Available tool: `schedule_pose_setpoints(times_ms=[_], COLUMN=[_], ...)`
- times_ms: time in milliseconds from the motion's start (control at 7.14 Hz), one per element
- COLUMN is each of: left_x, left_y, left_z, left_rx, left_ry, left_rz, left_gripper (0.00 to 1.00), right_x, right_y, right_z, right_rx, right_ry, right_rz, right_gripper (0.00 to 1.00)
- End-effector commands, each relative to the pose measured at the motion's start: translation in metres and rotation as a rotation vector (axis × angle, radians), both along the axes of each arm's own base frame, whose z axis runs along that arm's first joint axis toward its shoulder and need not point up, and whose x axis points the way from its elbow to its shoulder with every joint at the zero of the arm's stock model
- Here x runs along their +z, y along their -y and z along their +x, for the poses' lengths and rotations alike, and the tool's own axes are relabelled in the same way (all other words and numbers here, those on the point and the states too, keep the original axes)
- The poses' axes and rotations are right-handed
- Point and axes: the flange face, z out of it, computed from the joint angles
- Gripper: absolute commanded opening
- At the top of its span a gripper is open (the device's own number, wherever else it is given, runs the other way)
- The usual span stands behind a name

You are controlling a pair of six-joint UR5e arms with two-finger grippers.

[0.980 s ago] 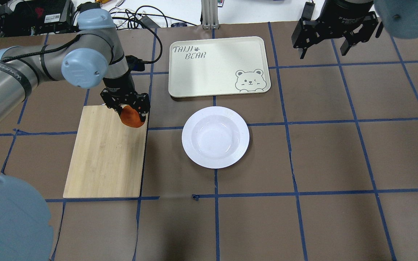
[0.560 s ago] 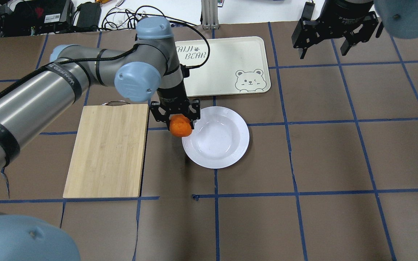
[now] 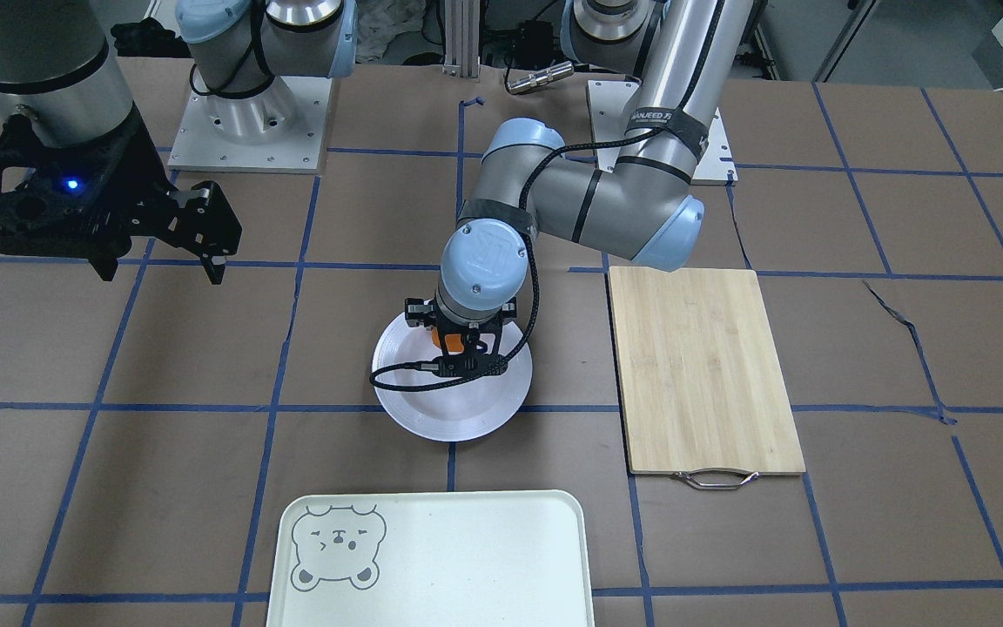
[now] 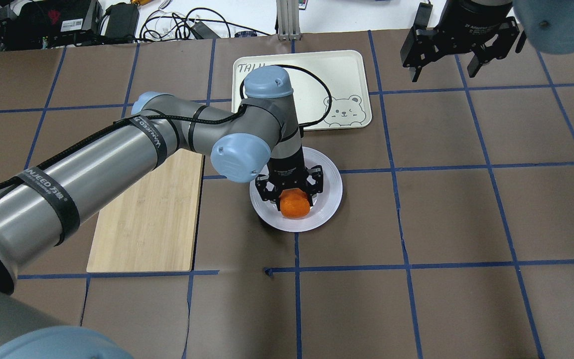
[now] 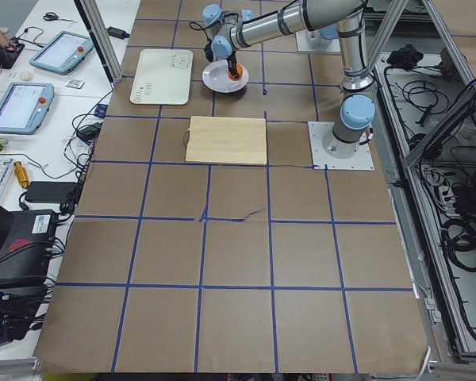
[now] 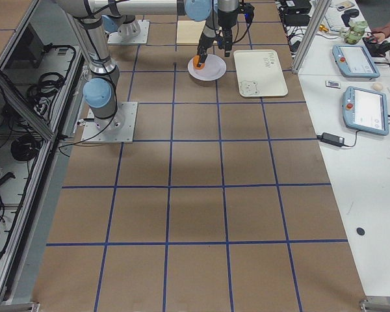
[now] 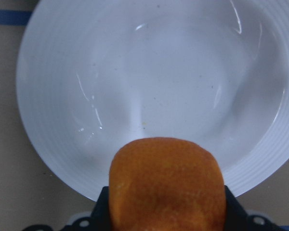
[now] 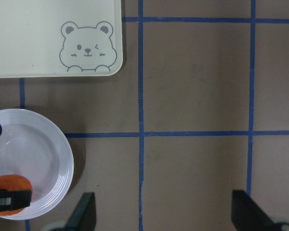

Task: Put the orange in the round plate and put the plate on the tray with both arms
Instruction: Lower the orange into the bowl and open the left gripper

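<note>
My left gripper [image 4: 295, 198] is shut on the orange [image 4: 295, 205], holding it over the white round plate [image 4: 331, 192] at mid-table. In the left wrist view the orange [image 7: 166, 183] sits between the jaws above the plate's [image 7: 149, 82] near inner slope. The front view shows only a sliver of the orange [image 3: 447, 338] under the wrist. The cream tray [image 4: 339, 75] with its bear face lies just beyond the plate, partly hidden by the left arm. My right gripper [image 4: 445, 62] hangs open and empty, high at the far right, well away from the plate [image 8: 48, 144] and tray [image 8: 38, 43].
A bamboo cutting board [image 4: 150, 219] with a metal handle [image 3: 715, 478] lies left of the plate, partly under the left forearm. Blue tape lines grid the brown table. Cables and electronics sit past the far edge.
The left arm carried the orange rightward, from above the cutting board to the plate's left rim and then over the plate. The right arm has not moved.
</note>
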Motion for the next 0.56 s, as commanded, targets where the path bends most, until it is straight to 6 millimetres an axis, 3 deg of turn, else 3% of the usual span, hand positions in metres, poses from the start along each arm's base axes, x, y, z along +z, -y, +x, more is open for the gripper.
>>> schedule_pose_setpoints(times_ms=[0,420], left_x=[-0.012,0.013], left_y=[-0.001,0.016], left_z=[-0.002,0.000], left_rx=[0.000,-0.005], left_ry=[-0.010,-0.029], left_rz=[-0.029,-0.101], left_gripper=[1.00,1.00], right_x=[-0.006,-0.005], right_y=[-0.005,0.001], right_z=[0.000,0.000], right_rx=[-0.002,-0.003], right_ry=[0.000,0.047], right_rz=[0.005,-0.029], right_gripper=[1.00,1.00])
